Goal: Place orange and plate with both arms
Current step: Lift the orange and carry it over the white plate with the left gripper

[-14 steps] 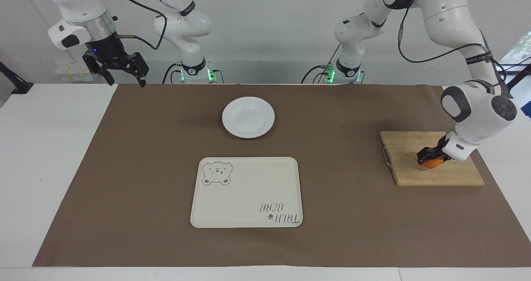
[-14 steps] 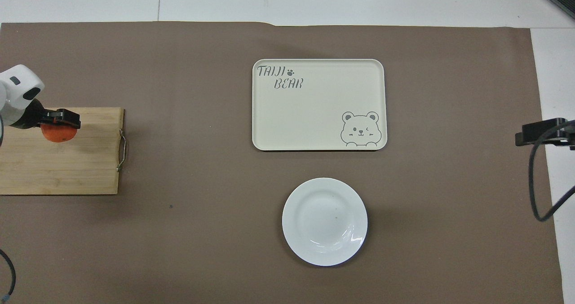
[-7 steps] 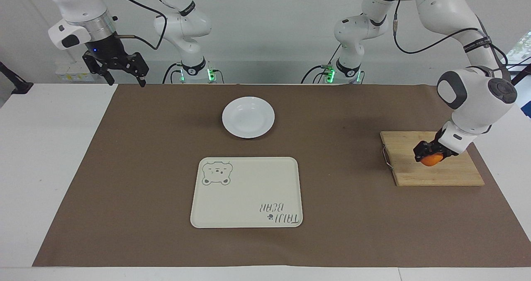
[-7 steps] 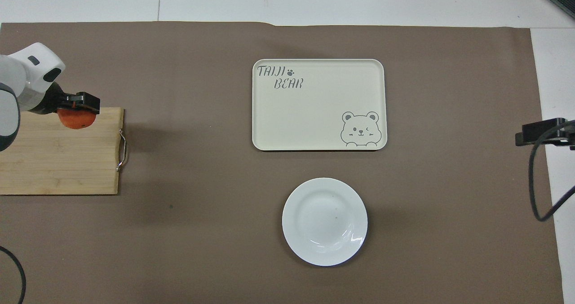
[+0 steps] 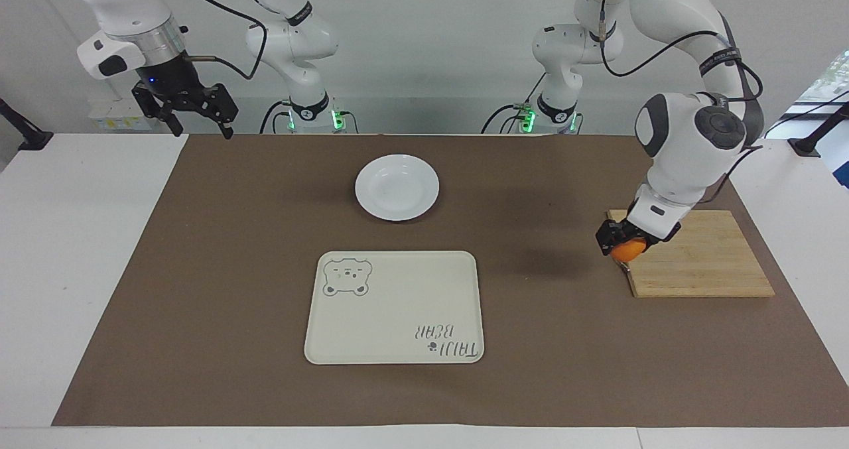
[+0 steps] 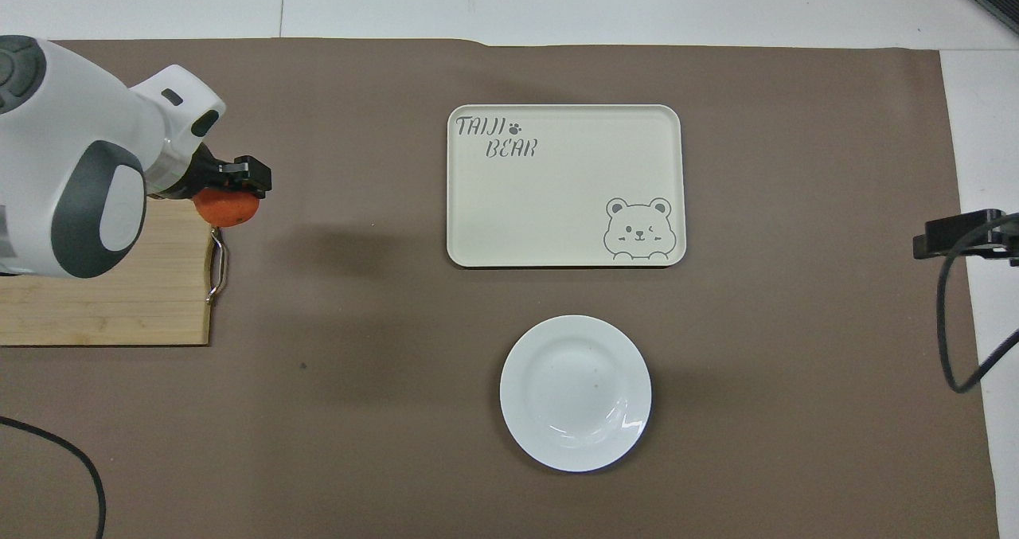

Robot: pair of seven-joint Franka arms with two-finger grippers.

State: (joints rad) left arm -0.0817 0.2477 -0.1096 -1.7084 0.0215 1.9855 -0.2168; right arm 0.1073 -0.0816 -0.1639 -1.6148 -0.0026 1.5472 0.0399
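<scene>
The orange [image 5: 627, 251] is gripped in the left hand [image 5: 620, 239], raised over the edge of the cutting board [image 5: 703, 263]; being round, no long axis or heading is shown; it could roll free if released above the plate [image 5: 396, 188]; the right hand [image 5: 192, 107] waits, spread, over the bench corner.

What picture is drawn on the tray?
A grey bear face on the cream tray, clearest in the overhead view.

Bright, even, sharp light; soft shadows on the mat [image 5: 199, 270]; glare on the plate [image 6: 575, 393].
</scene>
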